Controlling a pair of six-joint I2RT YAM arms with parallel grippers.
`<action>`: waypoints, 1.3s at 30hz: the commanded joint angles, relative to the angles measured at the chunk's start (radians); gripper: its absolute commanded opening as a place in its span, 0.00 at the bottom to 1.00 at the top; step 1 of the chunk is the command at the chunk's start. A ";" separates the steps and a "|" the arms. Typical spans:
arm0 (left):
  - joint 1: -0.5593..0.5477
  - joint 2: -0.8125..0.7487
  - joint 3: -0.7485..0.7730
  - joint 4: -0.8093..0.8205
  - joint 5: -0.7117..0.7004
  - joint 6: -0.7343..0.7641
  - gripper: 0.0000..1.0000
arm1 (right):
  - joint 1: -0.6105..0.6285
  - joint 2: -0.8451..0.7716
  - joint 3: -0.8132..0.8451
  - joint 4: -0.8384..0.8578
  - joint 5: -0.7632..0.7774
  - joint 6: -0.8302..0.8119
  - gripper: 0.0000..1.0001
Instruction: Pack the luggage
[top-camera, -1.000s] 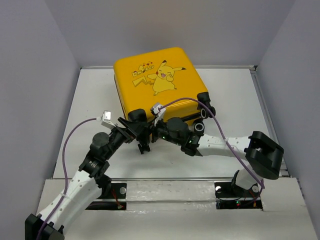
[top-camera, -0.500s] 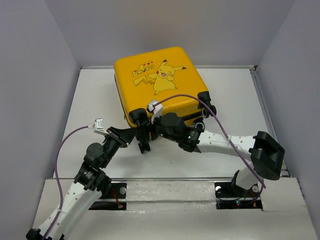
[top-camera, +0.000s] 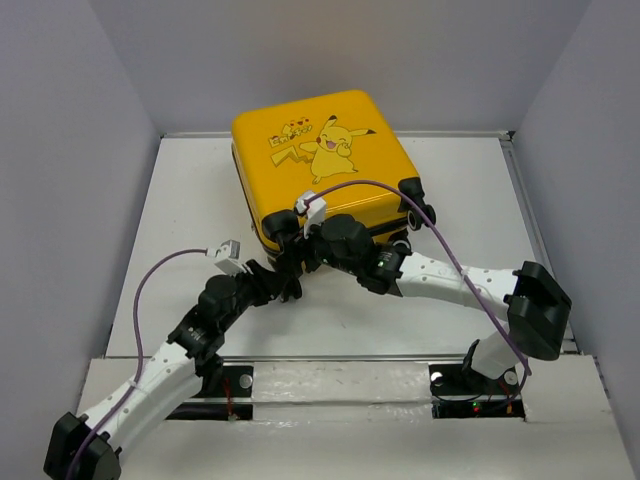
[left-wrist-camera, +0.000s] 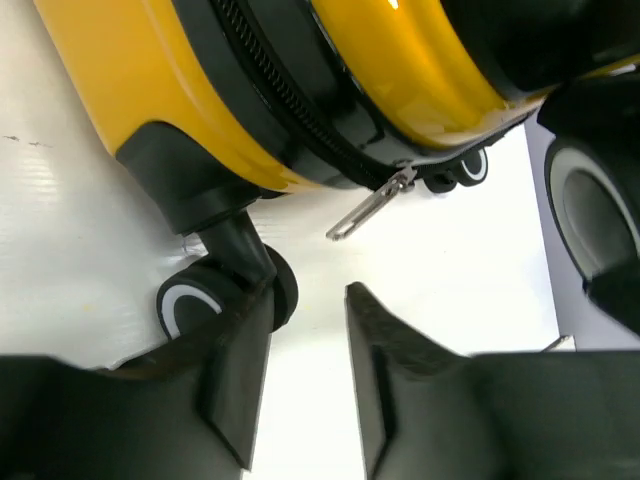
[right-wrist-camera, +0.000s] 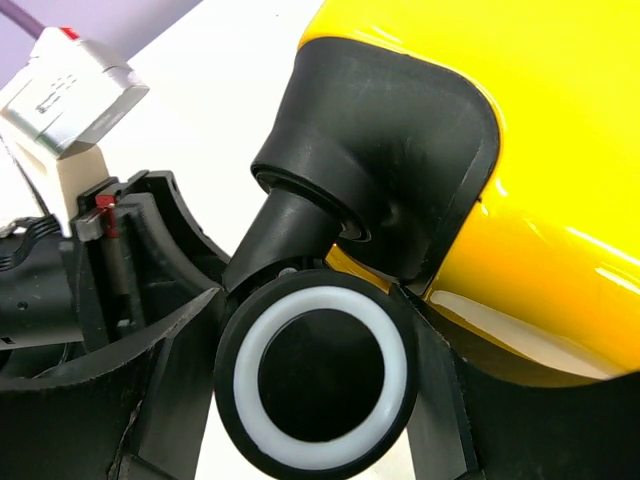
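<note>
The luggage (top-camera: 325, 165) is a closed yellow suitcase with a Pikachu print, lying flat at the back middle of the table. My right gripper (top-camera: 298, 243) is at its near left corner, shut on a black wheel (right-wrist-camera: 320, 375) with a white ring, one finger on each side. My left gripper (top-camera: 285, 285) is open and empty just in front of that corner, low over the table. In the left wrist view my left gripper (left-wrist-camera: 308, 300) sits beside another wheel (left-wrist-camera: 195, 300), with the metal zipper pull (left-wrist-camera: 370, 210) hanging from the black zipper band above.
White table (top-camera: 190, 200) with low raised edges, grey walls on three sides. The suitcase's other wheels (top-camera: 415, 205) stick out at its near right corner. Purple cables loop over both arms.
The suitcase has shifted slightly to the right and back. My right gripper moved with its corner wheel. My left arm swung its elbow while its gripper stayed near the corner.
</note>
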 joint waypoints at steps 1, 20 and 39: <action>-0.005 -0.090 -0.048 0.024 -0.001 0.031 0.52 | -0.031 -0.056 0.082 0.067 0.035 -0.008 0.07; -0.005 0.214 0.068 0.332 0.030 0.112 0.60 | -0.031 -0.053 0.044 0.081 -0.025 0.011 0.07; -0.007 0.289 0.122 0.397 -0.079 0.095 0.06 | -0.031 -0.064 -0.048 0.129 -0.048 0.061 0.07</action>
